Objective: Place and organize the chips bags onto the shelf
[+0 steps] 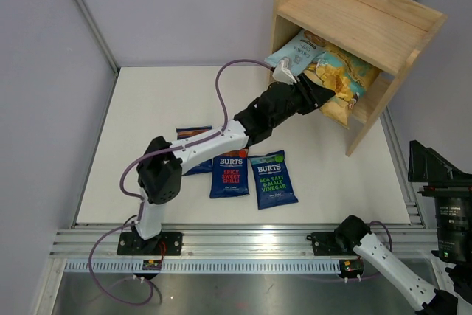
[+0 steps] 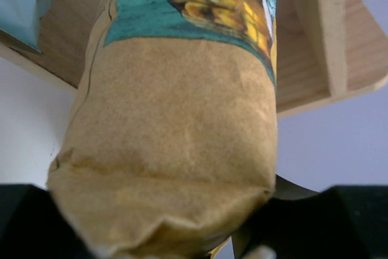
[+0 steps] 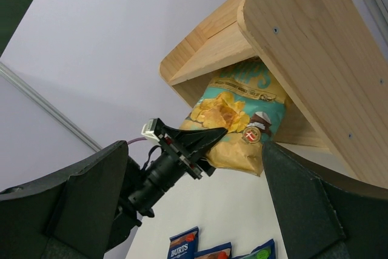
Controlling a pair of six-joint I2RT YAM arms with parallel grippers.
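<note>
The light wooden shelf (image 1: 361,12) stands at the back right. The pale-blue bag (image 1: 295,51) lies at the left of its lower tier. My left gripper (image 1: 318,97) is shut on the bottom edge of the yellow-and-teal Kettle bag (image 1: 343,79), which lies tilted with its top inside the lower tier and its bottom sticking out. The bag fills the middle of the left wrist view (image 2: 176,137). Three dark-blue Burts bags lie flat on the table: one (image 1: 193,149) partly under the left arm, a red-lettered one (image 1: 230,175) and a green-lettered one (image 1: 273,178). My right gripper (image 1: 435,167) is open and empty at the right edge.
The white table top (image 1: 147,145) ends at a metal rail (image 1: 236,245) in front. Grey walls close off the back and sides. In the right wrist view the shelf's side panel (image 3: 303,47) is just above my wide-apart fingers (image 3: 79,198).
</note>
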